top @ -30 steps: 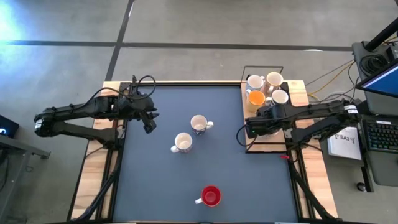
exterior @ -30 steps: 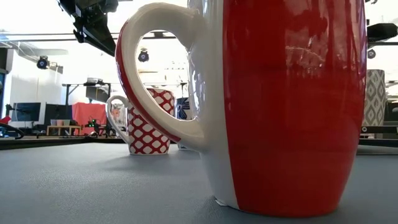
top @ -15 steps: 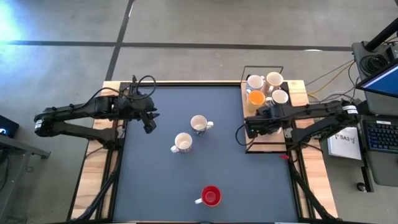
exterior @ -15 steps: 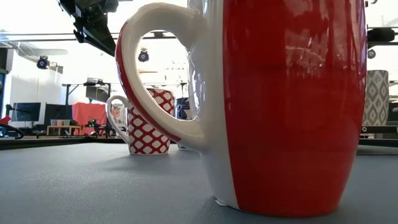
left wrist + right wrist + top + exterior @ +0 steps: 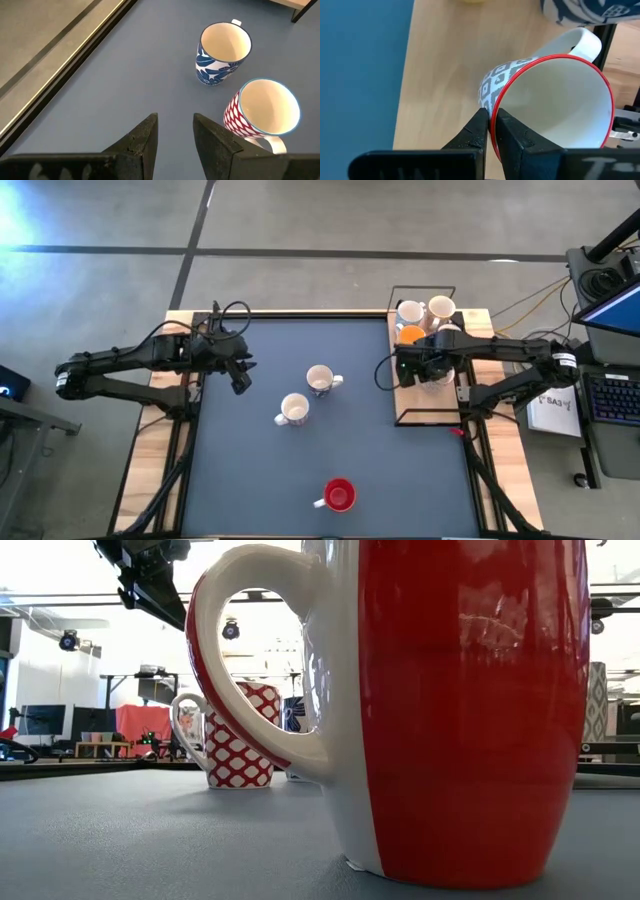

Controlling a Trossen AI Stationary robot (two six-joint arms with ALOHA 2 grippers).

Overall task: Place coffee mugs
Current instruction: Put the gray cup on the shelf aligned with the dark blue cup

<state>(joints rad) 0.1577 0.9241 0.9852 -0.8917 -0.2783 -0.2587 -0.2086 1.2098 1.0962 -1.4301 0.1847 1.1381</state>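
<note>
The right gripper (image 5: 491,131) pinches the rim of a grey-patterned mug (image 5: 545,100) with a red lip, tilted over the wooden tray (image 5: 405,385) at the table's right edge, beside the orange mug (image 5: 408,334). The left gripper (image 5: 175,137) hangs unclenched and empty near a blue-flowered mug (image 5: 221,53) and a red-checked mug (image 5: 260,110) on the mat; a red mug (image 5: 339,495) stands nearer the front

Red mug (image 5: 339,495); blue-floral mug (image 5: 223,53); red-checked mug (image 5: 261,111); grey-diamond mug (image 5: 550,102) (red rim); orange mug (image 5: 409,334).
</note>
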